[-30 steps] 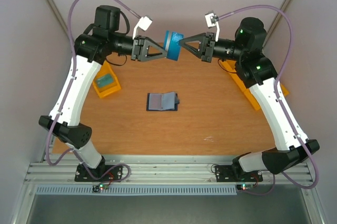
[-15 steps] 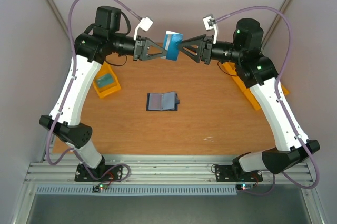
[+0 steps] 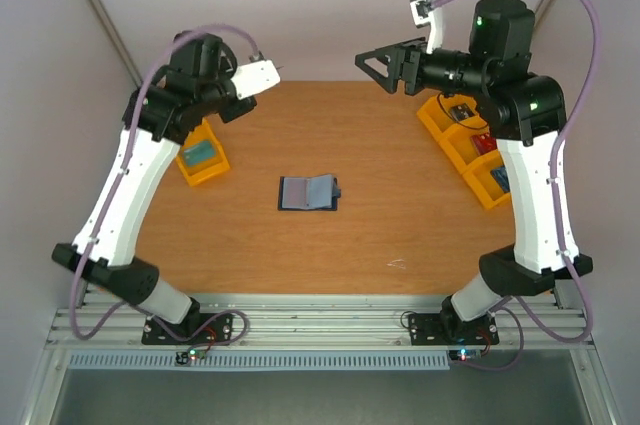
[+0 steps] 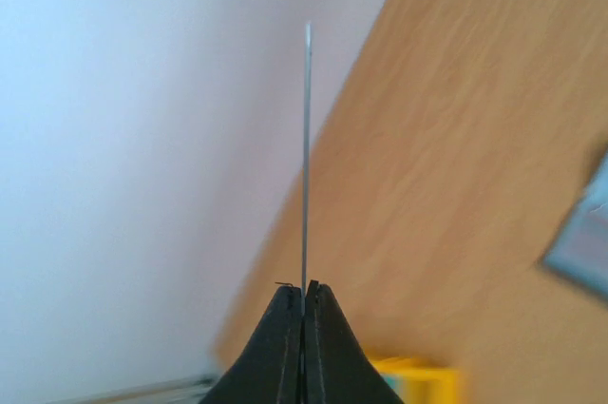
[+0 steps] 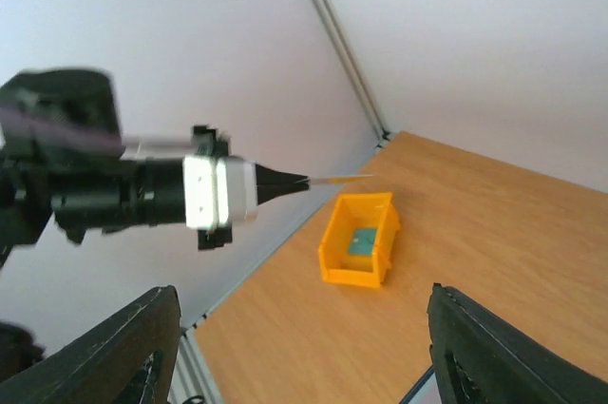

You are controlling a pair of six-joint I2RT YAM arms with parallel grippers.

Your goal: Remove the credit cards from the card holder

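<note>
Swung clear, left end effector (image 4: 304, 295) pinches card (image 4: 306, 157) edge-on.

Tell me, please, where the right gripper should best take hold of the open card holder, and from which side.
Probably the right-hand cover of the card holder, at its edge beside the snap tab, coming from above with the open right gripper. It lies open and flat on the table, so only an outer edge offers something to pinch; the tab sticks out there.
</note>
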